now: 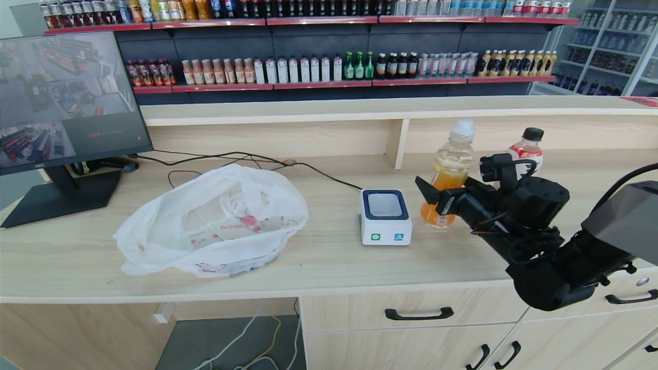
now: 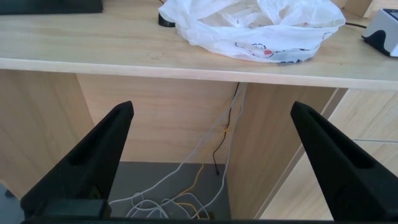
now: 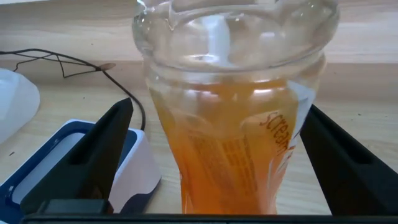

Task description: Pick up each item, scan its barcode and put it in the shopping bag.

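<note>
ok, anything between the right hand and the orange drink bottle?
Nothing visible. The orange drink bottle stands between the open fingers of the right hand; the scanner sits beside it, outside that gap.

The black right pincer (image 3: 217, 112) and arm (image 1: 540, 257) carry thin cables (image 1: 488, 222).

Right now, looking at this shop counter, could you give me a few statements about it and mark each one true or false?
1. The orange drink bottle stands upright between the right fingers. True.
2. The scanner lies inside the shopping bag. False: it sits on the counter, between bag and bottle.
3. The left fingers hold the bag. False: they are open and empty, lower than the countertop.
4. A black-capped bottle stands beyond the orange one. True.
</note>
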You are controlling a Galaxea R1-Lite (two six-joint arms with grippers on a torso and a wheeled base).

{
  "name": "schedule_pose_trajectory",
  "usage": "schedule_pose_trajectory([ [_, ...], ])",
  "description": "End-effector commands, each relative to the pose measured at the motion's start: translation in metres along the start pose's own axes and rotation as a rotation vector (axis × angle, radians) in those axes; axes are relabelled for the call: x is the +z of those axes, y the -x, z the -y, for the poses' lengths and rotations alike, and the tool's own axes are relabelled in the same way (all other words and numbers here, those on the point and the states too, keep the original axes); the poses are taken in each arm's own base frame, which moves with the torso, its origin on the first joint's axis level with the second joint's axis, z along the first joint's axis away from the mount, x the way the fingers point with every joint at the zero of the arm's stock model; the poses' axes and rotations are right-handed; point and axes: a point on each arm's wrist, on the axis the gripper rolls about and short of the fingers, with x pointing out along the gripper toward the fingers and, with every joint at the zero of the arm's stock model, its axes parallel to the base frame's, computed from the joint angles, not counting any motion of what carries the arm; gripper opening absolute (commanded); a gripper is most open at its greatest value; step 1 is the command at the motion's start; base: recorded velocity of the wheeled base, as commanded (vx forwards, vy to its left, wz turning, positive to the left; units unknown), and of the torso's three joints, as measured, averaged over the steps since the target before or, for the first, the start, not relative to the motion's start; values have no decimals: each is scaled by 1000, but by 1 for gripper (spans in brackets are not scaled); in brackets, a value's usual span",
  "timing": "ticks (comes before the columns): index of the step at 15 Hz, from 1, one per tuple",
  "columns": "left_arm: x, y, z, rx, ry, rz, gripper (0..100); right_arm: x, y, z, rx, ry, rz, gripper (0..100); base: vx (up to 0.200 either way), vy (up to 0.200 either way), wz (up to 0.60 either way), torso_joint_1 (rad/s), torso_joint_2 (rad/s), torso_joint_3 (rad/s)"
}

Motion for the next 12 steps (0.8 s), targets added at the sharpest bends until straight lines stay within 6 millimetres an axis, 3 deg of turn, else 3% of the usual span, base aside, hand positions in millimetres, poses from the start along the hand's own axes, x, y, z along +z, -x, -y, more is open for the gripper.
schedule_pose_trajectory([
  [1,0,0,0,0,-1,0,100,-6,-2,-1,5,-1,-9,100,0,0,0,0,0,0],
  [12,0,0,0,0,-1,0,100,-5,-13,-2,3,5,50,100,0,0,0,0,0,0],
])
